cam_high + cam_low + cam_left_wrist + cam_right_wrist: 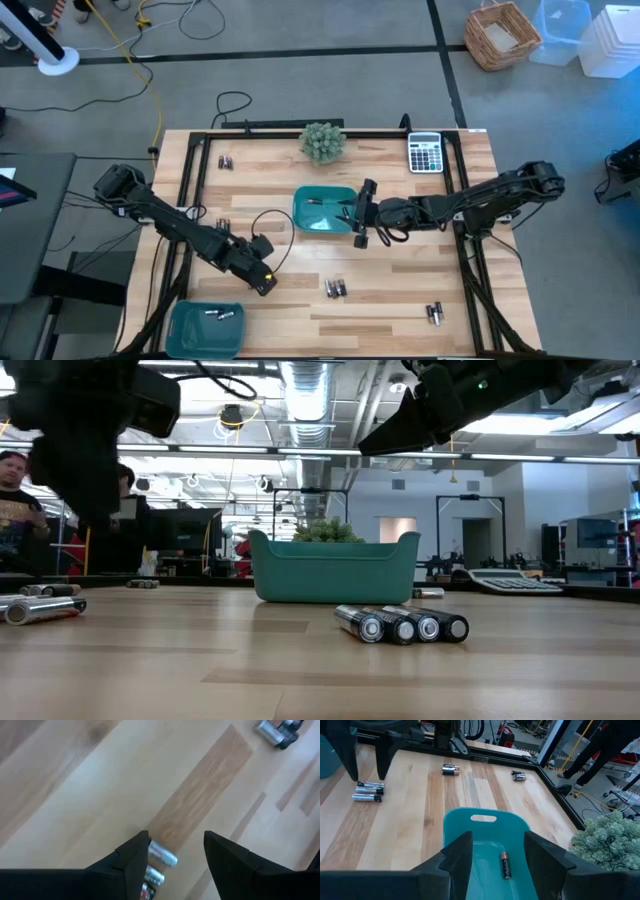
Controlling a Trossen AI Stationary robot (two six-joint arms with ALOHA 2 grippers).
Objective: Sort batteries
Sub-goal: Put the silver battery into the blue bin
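Hovering low over the wooden desk (400, 300), the left gripper (175, 865) has its jaws apart, and a few silvery batteries (159, 862) lie just beside one finger (131, 865), partly hidden under it; whether it touches them I cannot tell. More batteries (335, 288) lie near, on the bare wood. The right gripper (492, 857) hangs over the middle teal tray (455, 825), jaws open and holding nothing, with one battery (505, 865) lying in the tray between them.
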